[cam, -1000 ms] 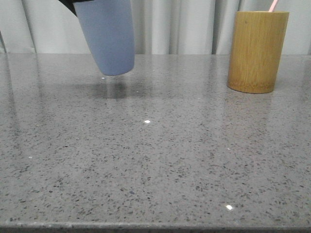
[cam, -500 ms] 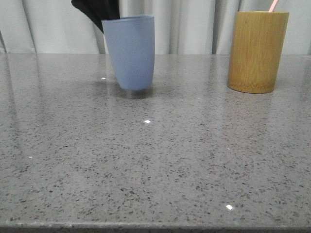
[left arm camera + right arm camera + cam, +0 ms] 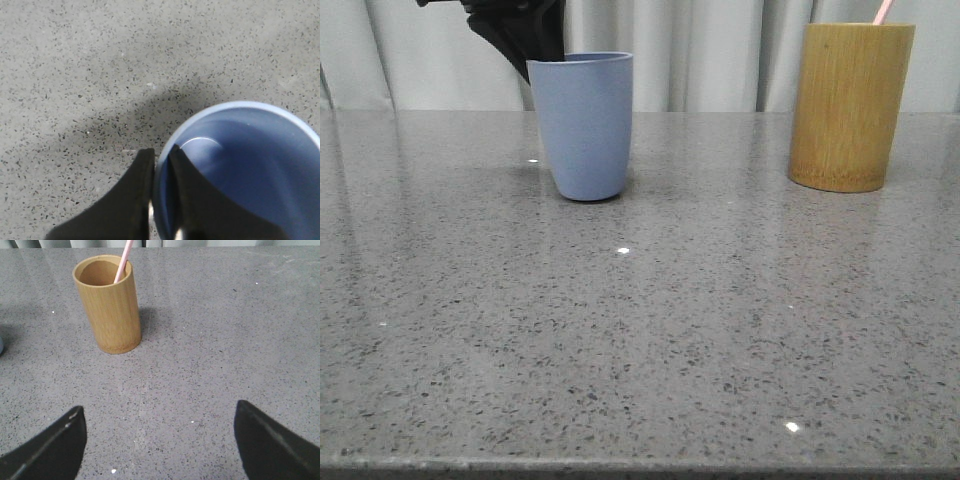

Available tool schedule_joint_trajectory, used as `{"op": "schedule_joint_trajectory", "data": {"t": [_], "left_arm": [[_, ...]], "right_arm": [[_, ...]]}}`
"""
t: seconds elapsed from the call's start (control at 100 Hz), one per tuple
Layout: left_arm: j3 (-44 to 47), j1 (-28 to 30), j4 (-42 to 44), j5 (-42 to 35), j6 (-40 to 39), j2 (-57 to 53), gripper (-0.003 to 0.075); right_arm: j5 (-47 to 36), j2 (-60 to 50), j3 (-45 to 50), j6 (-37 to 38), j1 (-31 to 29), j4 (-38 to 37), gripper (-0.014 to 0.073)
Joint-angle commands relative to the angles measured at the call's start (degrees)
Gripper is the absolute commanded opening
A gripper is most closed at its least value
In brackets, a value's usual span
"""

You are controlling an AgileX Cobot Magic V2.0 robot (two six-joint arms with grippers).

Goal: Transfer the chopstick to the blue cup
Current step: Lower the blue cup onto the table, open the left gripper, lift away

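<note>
Left hand (image 3: 161,195) pinches the rim of the blue cup (image 3: 582,125), one finger outside the wall, one inside; fingers nearly together with only the cup wall between them. Cup stands upright on the grey speckled table (image 3: 640,330), base down, left of centre in the front view. Right hand (image 3: 160,440) spread wide, holding nothing, above bare table. Chopstick (image 3: 122,260) stands leaning inside the tan bamboo holder (image 3: 109,305), pink upper end above the rim. Holder upright at the table's far right, well apart from the cup.
</note>
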Motion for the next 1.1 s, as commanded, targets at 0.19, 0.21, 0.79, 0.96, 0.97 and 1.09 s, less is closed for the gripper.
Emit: {"op": "schedule_joint_trajectory", "data": {"t": [0.19, 0.21, 0.79, 0.96, 0.97, 1.09], "left_arm": [[-1.27, -0.43, 0.12, -1.74, -0.44, -2.12, -0.0019], [-1.27, -0.43, 0.12, -1.74, -0.44, -2.12, -0.0019], [-2.13, -0.53, 0.12, -0.27, -0.44, -2.67, 0.0496], [-3.12, -0.53, 0.12, 2.05, -0.67, -3.91, 0.0536], [-3.12, -0.53, 0.12, 2.06, -0.67, -4.03, 0.0536], [-3.2, -0.53, 0.02, 2.32, -0.7, -6.09, 0.0536]], "right_arm": [[-3.71, 0.89, -1.98, -0.18, -0.36, -0.05, 0.0601], [-3.71, 0.89, -1.98, -0.18, -0.36, -0.05, 0.0601], [-3.72, 0.89, -1.98, -0.18, -0.36, -0.1, 0.0601], [-3.72, 0.89, -1.98, -0.18, -0.36, -0.1, 0.0601], [-3.72, 0.89, -1.98, -0.18, -0.36, -0.1, 0.0601], [-3.72, 0.89, -1.98, -0.18, -0.36, -0.1, 0.0601]]}}
